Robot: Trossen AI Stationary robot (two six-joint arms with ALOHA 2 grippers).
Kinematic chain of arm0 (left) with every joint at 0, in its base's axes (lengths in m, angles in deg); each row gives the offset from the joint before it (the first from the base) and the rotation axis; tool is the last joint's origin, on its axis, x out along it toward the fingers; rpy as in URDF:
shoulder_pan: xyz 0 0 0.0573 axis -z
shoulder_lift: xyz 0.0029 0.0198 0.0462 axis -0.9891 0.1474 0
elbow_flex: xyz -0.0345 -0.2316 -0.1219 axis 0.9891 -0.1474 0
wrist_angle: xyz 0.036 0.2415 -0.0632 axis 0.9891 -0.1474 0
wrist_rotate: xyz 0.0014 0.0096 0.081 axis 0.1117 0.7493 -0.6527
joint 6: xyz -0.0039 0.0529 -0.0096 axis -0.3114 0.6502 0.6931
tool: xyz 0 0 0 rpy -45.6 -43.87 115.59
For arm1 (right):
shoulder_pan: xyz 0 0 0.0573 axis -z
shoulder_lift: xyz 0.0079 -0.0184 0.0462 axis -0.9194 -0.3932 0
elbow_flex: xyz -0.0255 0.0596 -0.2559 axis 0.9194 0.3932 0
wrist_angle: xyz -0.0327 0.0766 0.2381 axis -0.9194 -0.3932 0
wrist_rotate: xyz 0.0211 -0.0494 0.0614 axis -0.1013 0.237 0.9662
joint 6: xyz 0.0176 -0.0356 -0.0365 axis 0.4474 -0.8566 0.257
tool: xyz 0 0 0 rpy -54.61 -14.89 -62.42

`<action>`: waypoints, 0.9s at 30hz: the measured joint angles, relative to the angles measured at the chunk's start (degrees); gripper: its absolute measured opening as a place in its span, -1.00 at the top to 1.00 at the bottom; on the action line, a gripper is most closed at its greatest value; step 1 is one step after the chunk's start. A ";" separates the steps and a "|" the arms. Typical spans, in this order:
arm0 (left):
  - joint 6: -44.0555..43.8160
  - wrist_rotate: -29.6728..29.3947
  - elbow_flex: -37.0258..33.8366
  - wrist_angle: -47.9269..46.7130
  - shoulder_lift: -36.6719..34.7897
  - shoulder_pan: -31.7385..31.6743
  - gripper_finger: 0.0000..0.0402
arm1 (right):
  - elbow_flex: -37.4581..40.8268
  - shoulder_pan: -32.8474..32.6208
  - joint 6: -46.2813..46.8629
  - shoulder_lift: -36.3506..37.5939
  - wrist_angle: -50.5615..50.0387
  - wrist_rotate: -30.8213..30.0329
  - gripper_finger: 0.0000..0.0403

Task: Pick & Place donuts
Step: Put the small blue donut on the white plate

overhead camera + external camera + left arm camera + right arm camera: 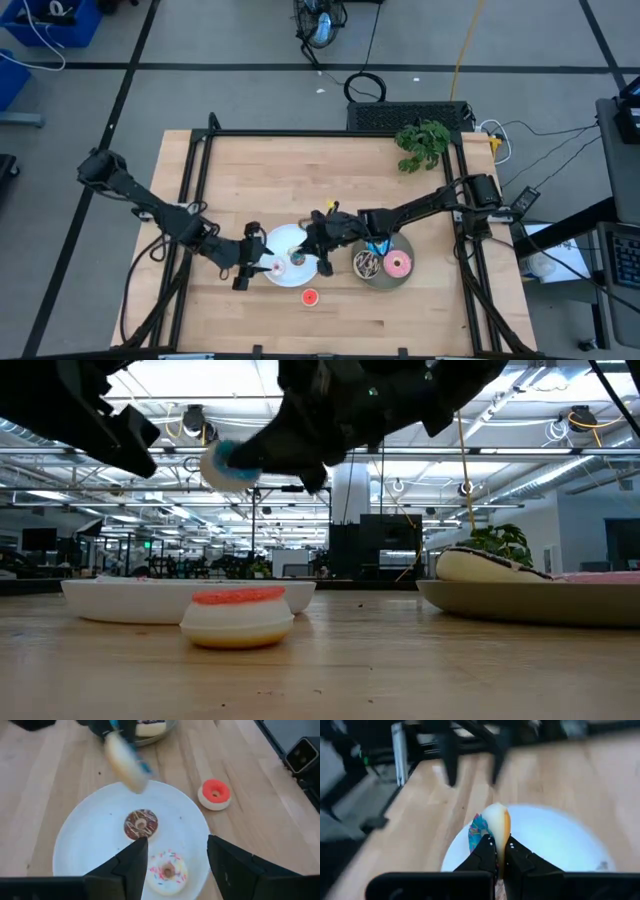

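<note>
The right gripper (499, 851) is clamped on a blue donut (490, 831), held above the white plate (281, 240). The left gripper (176, 851), fingers apart and empty, hovers over the plate's near-left edge.

Two dark jointed arms (150, 205), each ending in blunt black pincer fingers (135, 862).

Matt pale wood table (300, 170); smooth, glossy white plate (90, 830).
</note>
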 joint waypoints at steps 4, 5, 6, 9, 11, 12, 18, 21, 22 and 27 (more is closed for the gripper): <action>-0.85 -1.90 0.00 -0.18 0.00 2.75 0.08 | 0.00 3.02 15.57 0.00 -3.28 8.07 0.99; -0.85 -2.46 0.00 -0.18 0.00 3.31 0.12 | 0.02 3.79 17.47 0.00 -3.74 9.82 0.99; -0.83 -2.96 0.00 -0.18 0.00 3.79 0.15 | 0.02 4.56 19.36 0.00 -4.07 11.41 0.99; -1.17 -5.04 0.00 -0.21 0.00 4.90 0.24 | 0.02 7.07 25.00 0.00 -4.07 16.71 0.99; -1.27 -5.91 0.00 -0.23 0.00 5.35 0.28 | 0.02 8.59 27.43 0.00 -4.87 20.23 0.99; -1.26 -6.16 0.00 -0.27 0.00 5.52 0.30 | 0.02 9.23 28.23 -0.07 -5.77 20.62 0.99; -0.65 -6.34 0.00 -0.87 0.00 5.93 0.33 | 0.04 11.76 30.07 -0.33 -9.63 20.05 0.99; -0.38 -7.94 0.00 -1.39 0.01 5.93 0.33 | 0.04 11.89 28.11 -0.33 -10.40 17.45 0.99; -0.28 -8.76 0.00 -1.53 0.02 5.93 0.34 | 0.04 11.87 27.89 -0.33 -10.20 17.17 0.99; 2.36 -10.22 0.00 -1.44 0.02 5.91 0.34 | -1.95 11.66 29.59 -4.64 -10.08 19.08 0.99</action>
